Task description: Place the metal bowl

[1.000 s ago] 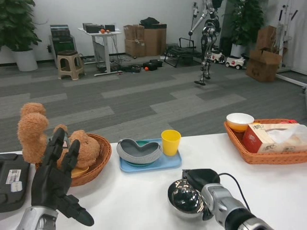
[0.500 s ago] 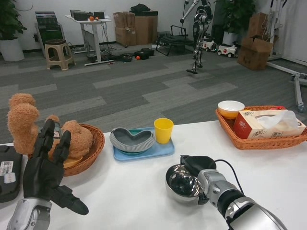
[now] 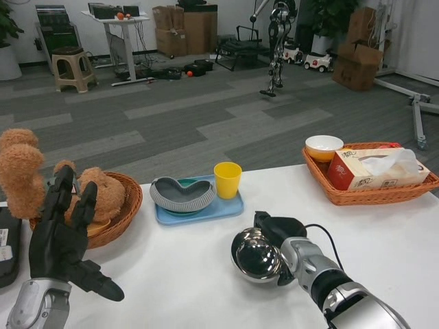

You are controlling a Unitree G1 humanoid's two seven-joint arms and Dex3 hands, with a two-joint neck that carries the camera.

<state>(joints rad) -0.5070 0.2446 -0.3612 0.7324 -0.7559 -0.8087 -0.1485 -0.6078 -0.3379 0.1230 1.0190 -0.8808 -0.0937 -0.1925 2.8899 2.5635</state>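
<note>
Seemingly mid-task: the metal bowl (image 3: 256, 256) is gripped at its rim by the right robot hand (image 3: 276, 236), low over the white bench (image 3: 185, 274); contact cannot be told. Release is judged outstanding. The left robot hand (image 3: 60, 240) is held spread, empty.

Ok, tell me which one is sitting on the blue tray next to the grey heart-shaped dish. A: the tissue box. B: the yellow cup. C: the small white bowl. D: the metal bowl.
B: the yellow cup stands on the blue tray beside the grey dish, while the metal bowl is held by the right robot hand nearer on the table.
</note>
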